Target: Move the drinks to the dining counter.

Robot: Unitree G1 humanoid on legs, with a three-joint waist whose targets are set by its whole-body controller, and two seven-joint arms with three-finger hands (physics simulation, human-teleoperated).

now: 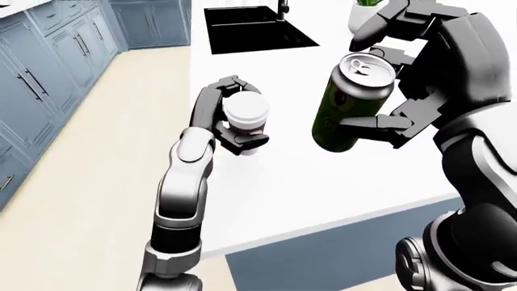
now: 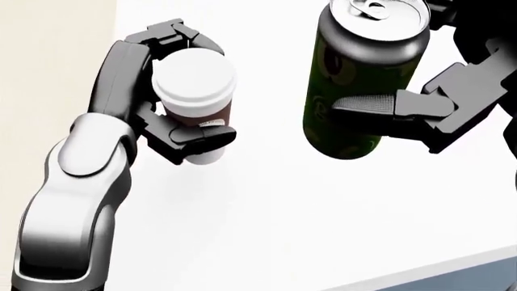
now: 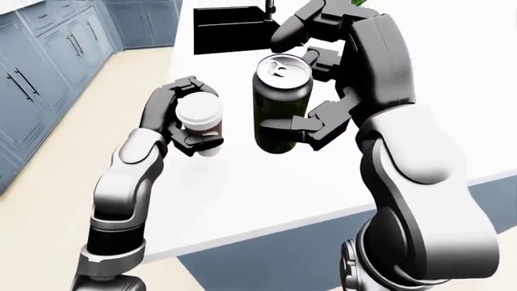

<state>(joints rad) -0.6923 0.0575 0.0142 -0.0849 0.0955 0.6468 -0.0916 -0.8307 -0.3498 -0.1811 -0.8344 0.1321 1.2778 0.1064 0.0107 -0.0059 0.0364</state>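
Head view: left robot hand (image 2: 174,115) grips lidded coffee cup (image 2: 196,97), right robot hand (image 2: 436,109) grips green can (image 2: 363,79), tab unopened; both above white counter (image 2: 307,218), edge near bottom

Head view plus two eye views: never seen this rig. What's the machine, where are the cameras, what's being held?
It is a simulated humanoid robot, and all three pictures come from cameras on its head, looking down over its own arms. The two eye views are a stereo pair showing nearly the same scene; the head view looks more steeply down.

The left hand has its three fingers closed round a cup with a white lid. The right hand grips a green can, upright with its pull tab on top. Both are held above a white counter; whether the cup touches it cannot be told.

Up the counter, the left-eye view shows a black sink. Blue cabinets line the left.
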